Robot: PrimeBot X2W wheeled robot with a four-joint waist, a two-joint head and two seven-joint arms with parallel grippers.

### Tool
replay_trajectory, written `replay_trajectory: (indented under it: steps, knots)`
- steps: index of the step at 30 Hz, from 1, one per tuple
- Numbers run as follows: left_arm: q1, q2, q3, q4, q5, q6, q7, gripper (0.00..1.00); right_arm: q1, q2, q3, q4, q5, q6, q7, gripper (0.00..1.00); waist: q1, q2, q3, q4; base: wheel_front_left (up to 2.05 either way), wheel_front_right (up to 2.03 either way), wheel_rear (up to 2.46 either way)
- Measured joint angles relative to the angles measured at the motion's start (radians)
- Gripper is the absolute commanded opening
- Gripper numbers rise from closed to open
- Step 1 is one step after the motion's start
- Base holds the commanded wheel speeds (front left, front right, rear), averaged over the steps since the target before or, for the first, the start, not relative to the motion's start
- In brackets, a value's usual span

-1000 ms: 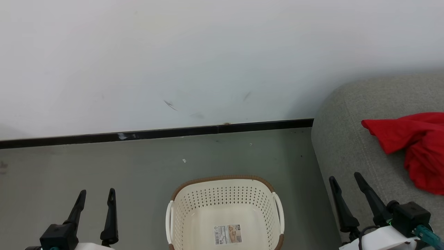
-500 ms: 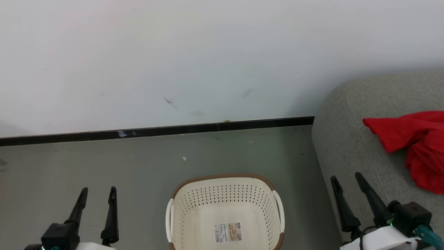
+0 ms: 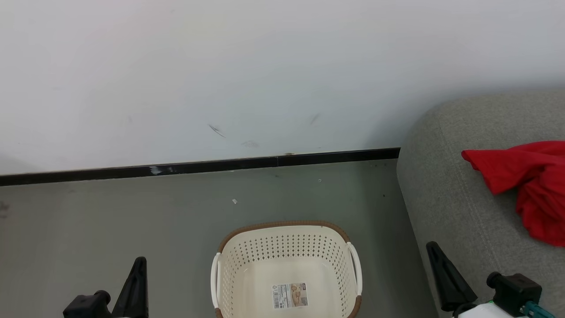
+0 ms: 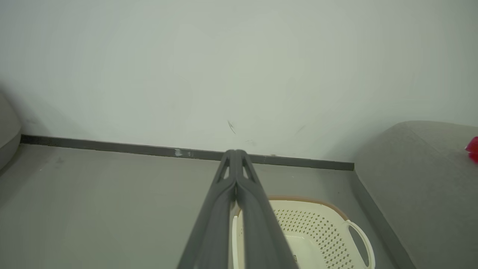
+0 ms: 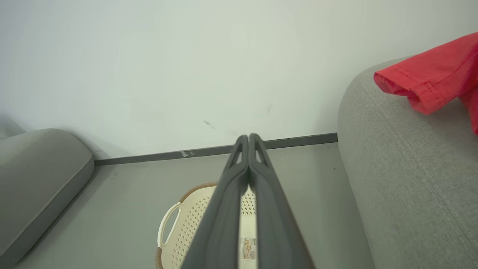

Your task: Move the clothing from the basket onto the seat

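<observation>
Both pincers, left (image 4: 236,164) and right (image 5: 248,147), were closed on nothing. The basket (image 3: 287,260) sat between them; the clothing (image 3: 525,181) lay on the seat (image 3: 446,185) beyond the right pincer.

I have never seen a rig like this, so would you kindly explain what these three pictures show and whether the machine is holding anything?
This is a wheeled robot with two arms. One picture comes from a camera on its head, looking down; the other two come from cameras on each wrist, looking along that arm's dark fingers. On the grey floor stands the basket, with just a label on its bottom. To the right is the seat, with the clothing lying on it. The left gripper and the right gripper each have their jaws pressed shut, holding nothing.
</observation>
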Motion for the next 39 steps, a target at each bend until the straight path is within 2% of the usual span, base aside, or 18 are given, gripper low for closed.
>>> replay_trajectory:
  steps: [11,20,27,34,39]
  knots:
    - [0.0,-0.019,0.033,-0.002,-0.14,-0.028,0.042,0.0,0.001,0.0,-0.009,-0.012,0.202,0.0,0.018,0.0,0.0006,0.0,-0.004,0.003,0.0,0.0,0.0]
    - [0.0,-0.029,0.06,-0.001,-0.248,-0.051,0.069,0.0,-0.004,-0.007,-0.022,0.001,0.343,0.0,0.045,0.0,0.0062,0.0,-0.011,0.005,0.0,0.0,0.0]
    - [-0.001,-0.034,0.081,0.001,-0.33,-0.068,0.095,0.0,-0.009,-0.018,-0.026,0.02,0.456,0.0,0.07,0.0,0.0085,0.0,-0.017,0.006,0.0,0.0,0.0]
    - [-0.005,-0.047,0.1,0.008,-0.415,-0.086,0.114,0.0,-0.015,-0.033,-0.028,0.039,0.569,0.0,0.091,0.0,0.0088,0.0,-0.021,0.007,0.0,0.0,0.0]
    - [-0.009,-0.051,0.119,0.013,-0.487,-0.1,0.14,0.0,-0.039,-0.039,-0.029,0.055,0.665,0.0,0.109,0.0,0.0069,0.0,-0.022,0.008,0.0,0.0,0.0]
